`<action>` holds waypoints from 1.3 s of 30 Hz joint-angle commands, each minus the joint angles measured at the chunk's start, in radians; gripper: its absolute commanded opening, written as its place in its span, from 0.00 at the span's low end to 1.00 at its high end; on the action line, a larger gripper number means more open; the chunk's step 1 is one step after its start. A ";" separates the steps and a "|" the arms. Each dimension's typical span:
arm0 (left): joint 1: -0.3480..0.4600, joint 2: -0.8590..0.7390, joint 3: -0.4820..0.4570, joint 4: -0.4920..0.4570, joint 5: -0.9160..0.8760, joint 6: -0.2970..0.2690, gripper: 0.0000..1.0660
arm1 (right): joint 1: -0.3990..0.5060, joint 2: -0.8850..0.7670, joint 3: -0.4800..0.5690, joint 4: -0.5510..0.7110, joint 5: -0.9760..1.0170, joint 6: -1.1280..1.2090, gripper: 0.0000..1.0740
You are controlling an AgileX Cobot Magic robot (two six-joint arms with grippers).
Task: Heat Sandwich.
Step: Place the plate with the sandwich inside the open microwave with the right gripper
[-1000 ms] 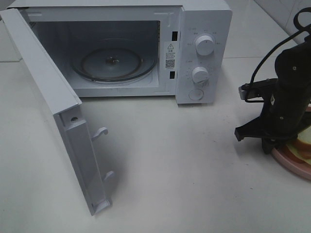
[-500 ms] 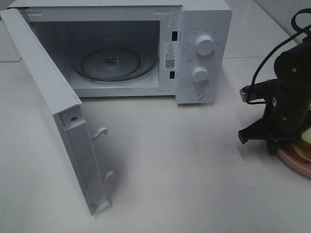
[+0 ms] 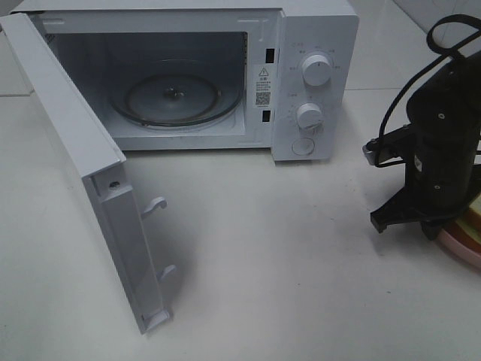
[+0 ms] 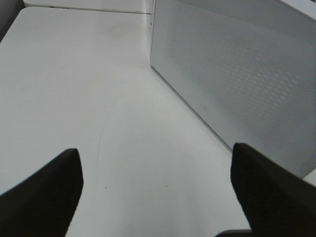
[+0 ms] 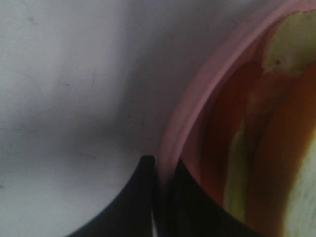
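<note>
The only writing is on the microwave (image 3: 316, 83). A label (image 3: 263, 86) on the frame strip beside the cavity carries a warning triangle, lines of print too small to read, and a square code. The marks around the two knobs (image 3: 316, 70) and above the round button (image 3: 303, 147) are also too fine to read. No brand name can be made out.

The door (image 3: 68, 128) stands swung wide to the left, and its free edge, with two latch hooks (image 3: 154, 204), points toward the camera. The cavity is open, with the glass turntable (image 3: 174, 98) bare. Between the door's edge and the right arm lies a broad stretch of bare white table (image 3: 285, 263), running up to the microwave's front.

The sandwich (image 3: 474, 204) lies on a pink plate (image 3: 460, 242) at the far right of the table, well apart from the microwave. Both are cut off by the frame and mostly hidden under the arm. The right gripper (image 3: 430, 226) is down at the plate's near rim. In the right wrist view its gripper (image 5: 158, 168) is clenched on the plate (image 5: 197, 98), one finger outside the rim and one inside. The sandwich (image 5: 286, 123) sits just past it, showing orange crust and pale bread.

The left gripper (image 4: 155, 148) is released, its fingers (image 4: 49, 187) spread wide above bare table, with the door's perforated panel (image 4: 237, 74) near its side.
</note>
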 commanded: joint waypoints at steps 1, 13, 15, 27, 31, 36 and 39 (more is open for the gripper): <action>-0.006 -0.022 0.003 -0.002 -0.012 0.000 0.71 | 0.021 -0.004 0.006 -0.069 0.034 0.026 0.00; -0.006 -0.022 0.003 -0.002 -0.012 0.000 0.71 | 0.062 -0.056 0.006 -0.174 0.106 0.093 0.00; -0.006 -0.022 0.003 -0.002 -0.012 0.000 0.71 | 0.062 -0.067 0.006 -0.174 0.110 0.093 0.00; -0.006 -0.022 0.003 -0.002 -0.012 0.000 0.71 | 0.071 -0.188 0.091 -0.199 0.092 0.098 0.00; -0.006 -0.022 0.003 -0.002 -0.012 0.000 0.71 | 0.108 -0.251 0.136 -0.217 0.104 0.098 0.00; -0.006 -0.022 0.003 -0.002 -0.012 0.000 0.71 | 0.172 -0.322 0.184 -0.222 0.132 0.098 0.00; -0.006 -0.022 0.003 -0.002 -0.012 0.000 0.71 | 0.222 -0.367 0.230 -0.220 0.166 0.098 0.00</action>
